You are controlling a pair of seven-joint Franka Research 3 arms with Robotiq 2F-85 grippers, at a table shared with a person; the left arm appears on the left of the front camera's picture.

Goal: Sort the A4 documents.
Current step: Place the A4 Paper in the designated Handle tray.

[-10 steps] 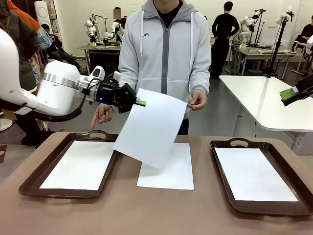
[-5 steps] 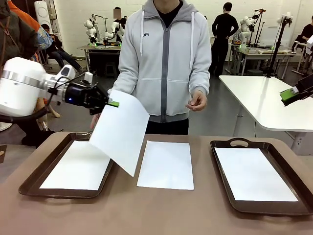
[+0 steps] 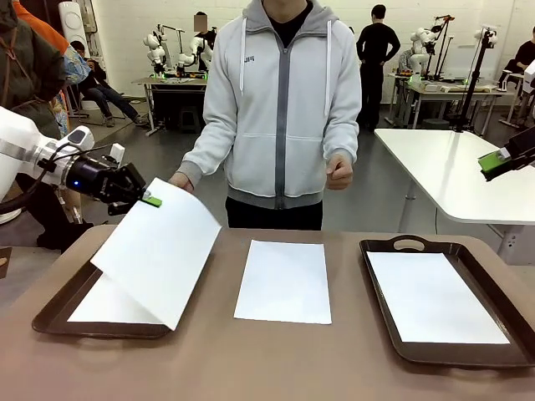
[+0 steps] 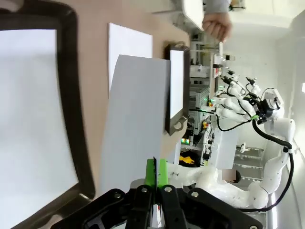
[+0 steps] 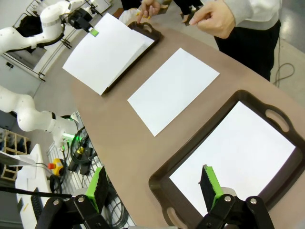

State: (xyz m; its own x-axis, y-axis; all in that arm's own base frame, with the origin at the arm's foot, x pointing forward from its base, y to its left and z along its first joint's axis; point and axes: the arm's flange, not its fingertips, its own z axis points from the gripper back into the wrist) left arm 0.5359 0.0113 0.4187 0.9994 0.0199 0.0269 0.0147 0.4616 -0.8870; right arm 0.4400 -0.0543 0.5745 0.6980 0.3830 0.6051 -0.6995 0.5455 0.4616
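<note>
- Left gripper [image 3: 151, 200]: jaws closed on the top edge of the held A4 sheet [image 3: 159, 255], green pads pinching it near a corner
- The held A4 sheet hangs tilted above the left tray [image 3: 55, 307], off the table; from the front it hides the tray's far end and right-hand rim
- Left tray sheet [image 3: 104, 305] lies flat on the tray floor, largely covered by the hanging one
- Person's hand [image 3: 180, 180] sits just behind the held sheet's upper edge; whether it touches the sheet cannot be told
- Middle sheet [image 3: 284, 280] lies flat on the bare brown table [image 3: 251, 359], between the two trays, unobstructed
- Right tray [image 3: 380, 313] holds the right tray sheet [image 3: 435, 296], flat and fully exposed
- Right gripper [image 5: 155, 183]: jaws apart, holding nothing, raised on the right
</note>
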